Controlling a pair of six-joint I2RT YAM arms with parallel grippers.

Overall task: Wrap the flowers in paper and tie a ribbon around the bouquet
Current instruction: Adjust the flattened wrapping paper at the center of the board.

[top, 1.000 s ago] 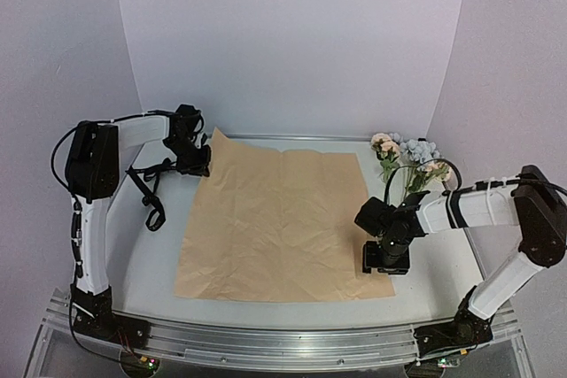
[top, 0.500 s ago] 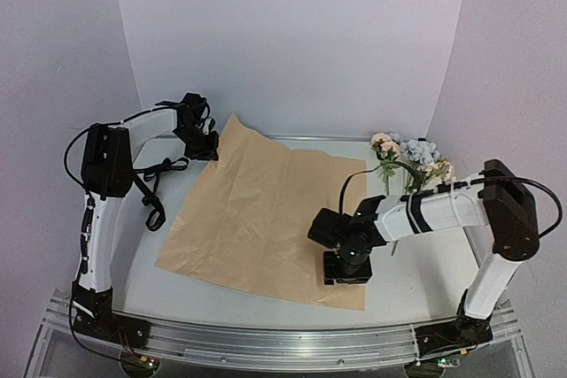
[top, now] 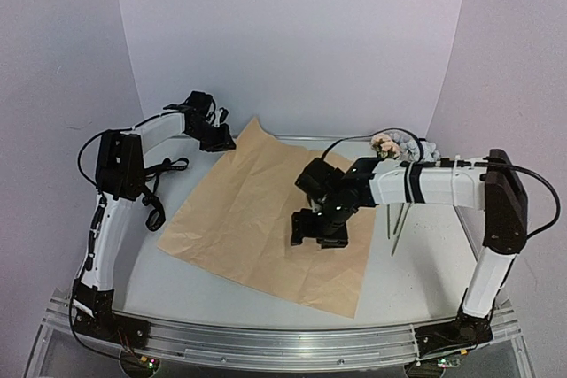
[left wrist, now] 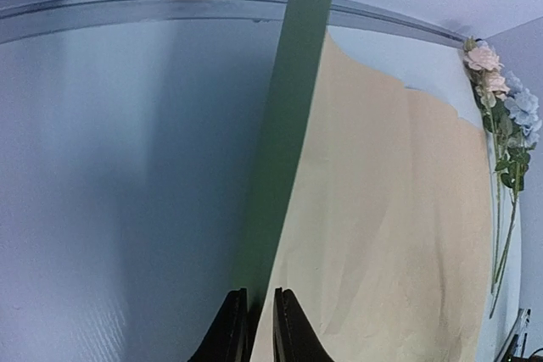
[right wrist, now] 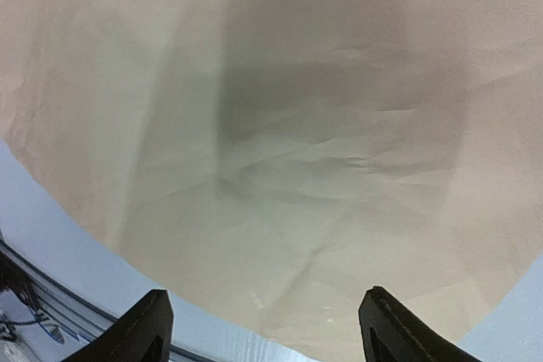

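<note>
The paper lies tan side up, turned diamond-wise on the table. Its far corner is raised where my left gripper is shut on its edge. In the left wrist view the jaws stand almost together, with the paper running between them, green face left and tan face right. My right gripper hovers open over the sheet's middle. Only creased paper lies below its fingers. The flowers lie at the back right, partly behind the right arm, and show as flowers along the sheet's far side. A thin black ribbon lies left of the paper.
The white backdrop wall stands close behind the left gripper. A metal rail runs along the table's near edge. Black cables loop around both arms. Bare table shows right of the paper.
The paper has swung, its far corner sliding toward the back right with my left gripper. My right gripper moved from the sheet's near right corner to over its middle, jaws wider.
</note>
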